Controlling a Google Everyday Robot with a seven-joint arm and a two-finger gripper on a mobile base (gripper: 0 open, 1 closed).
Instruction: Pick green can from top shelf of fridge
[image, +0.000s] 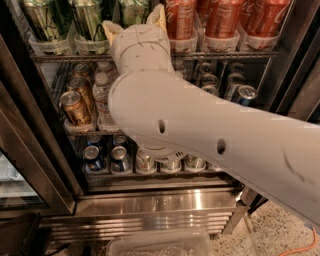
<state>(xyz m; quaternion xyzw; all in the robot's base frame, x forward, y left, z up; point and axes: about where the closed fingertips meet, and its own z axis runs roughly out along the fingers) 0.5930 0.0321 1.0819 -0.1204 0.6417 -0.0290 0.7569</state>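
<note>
Spread wide, my two pale fingers (160, 17) stand on either side of the green can (133, 8), one tip at each flank. Whether the pads touch its metal I cannot tell, since my own wrist covers the lower part of it. That makes my gripper (133, 18) sit right at the front of the top shelf (227, 54), reaching in over its rail. The can stands upright at the right end of the green row, just beside the red cola cans (220, 17), with two other green cans (87, 17) on its left in their clear trays.

My arm (200, 135) runs as a thick white limb from the lower right of the view up to the shelf, bending at the wrist (140, 50) so the gripper points into the fridge (150, 205).

It hides much of the middle racks. Beside it, on the rack below, I see gold-brown cans (75, 107) and small water bottles (102, 95), and lower down a row of blue cans (94, 157). A clear plastic bin (160, 245) lies on the floor in front of the steel base.
</note>
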